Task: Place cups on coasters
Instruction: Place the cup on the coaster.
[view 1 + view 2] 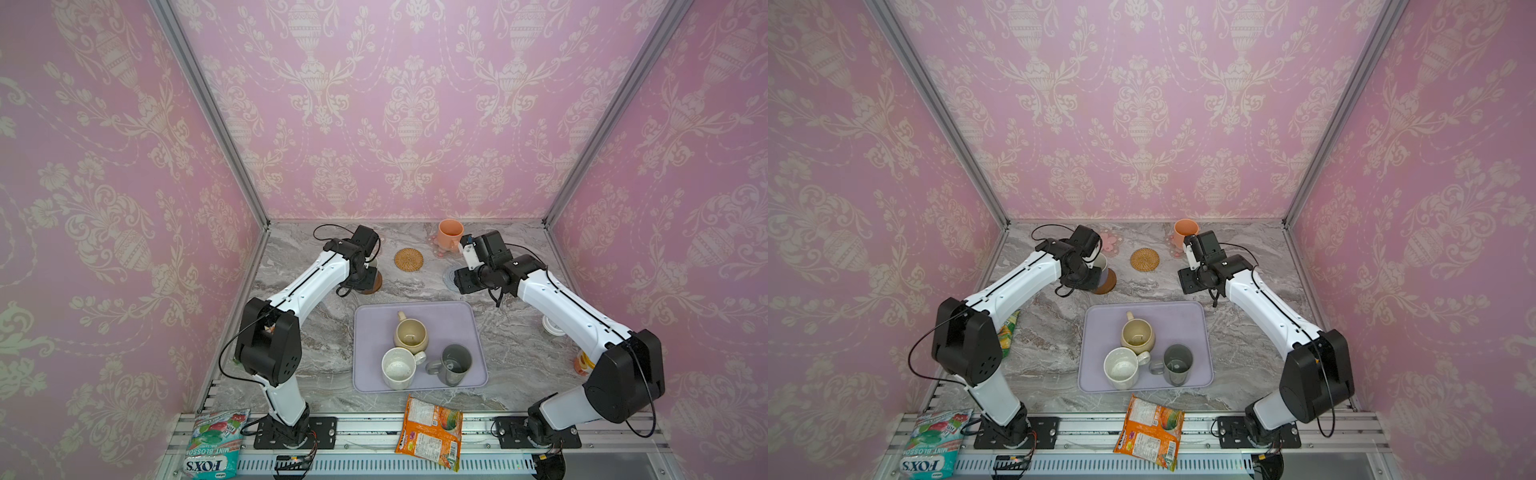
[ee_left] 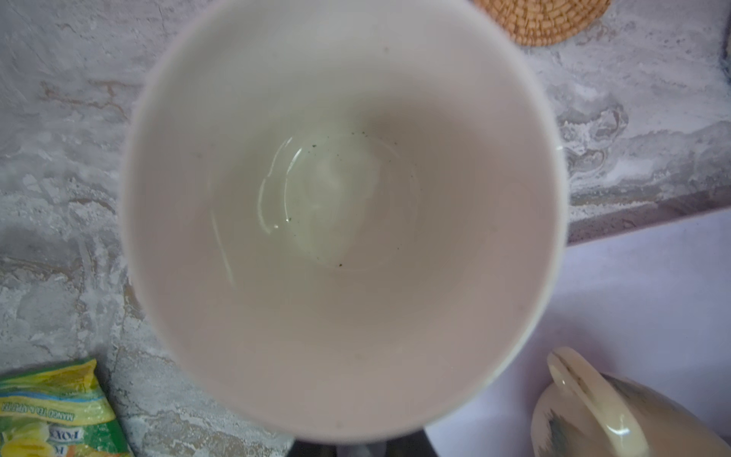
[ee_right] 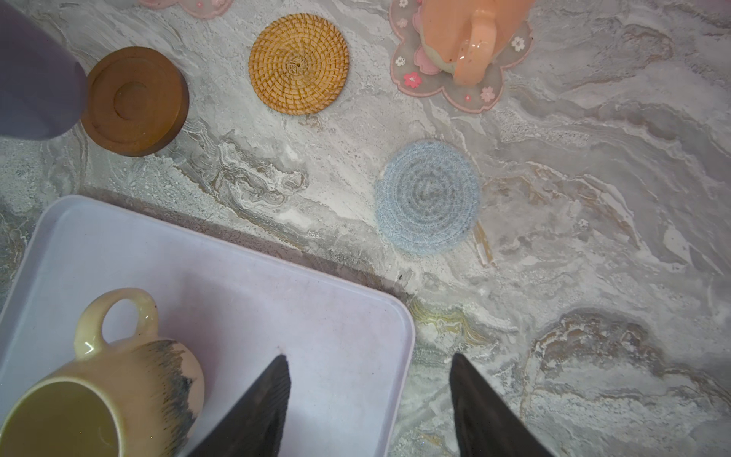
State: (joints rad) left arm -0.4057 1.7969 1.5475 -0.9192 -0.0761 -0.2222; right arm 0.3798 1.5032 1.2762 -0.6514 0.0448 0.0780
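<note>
My left gripper (image 1: 1089, 275) is shut on the lavender cup (image 1: 1100, 266), whose white inside (image 2: 340, 221) fills the left wrist view. The cup hangs beside the bare dark wooden coaster (image 3: 134, 101). My right gripper (image 3: 368, 360) is open and empty over a corner of the lavender tray (image 1: 457, 324). The peach cup (image 1: 451, 235) stands on a pink flower coaster (image 3: 474, 95). Bare are the rattan coaster (image 1: 409, 259), the grey-blue coaster (image 3: 427, 198) and a second flower coaster (image 1: 1109, 243). On the tray stand the beige cup (image 1: 410, 334), speckled white cup (image 1: 398, 368) and dark grey cup (image 1: 455, 363).
An orange snack packet (image 1: 430, 432) and a FOX'S mint bag (image 1: 214, 440) lie at the front rail. A green-yellow packet (image 1: 1009, 332) lies under the left arm. A small white lid (image 1: 552, 326) sits by the right arm. Pink walls close three sides.
</note>
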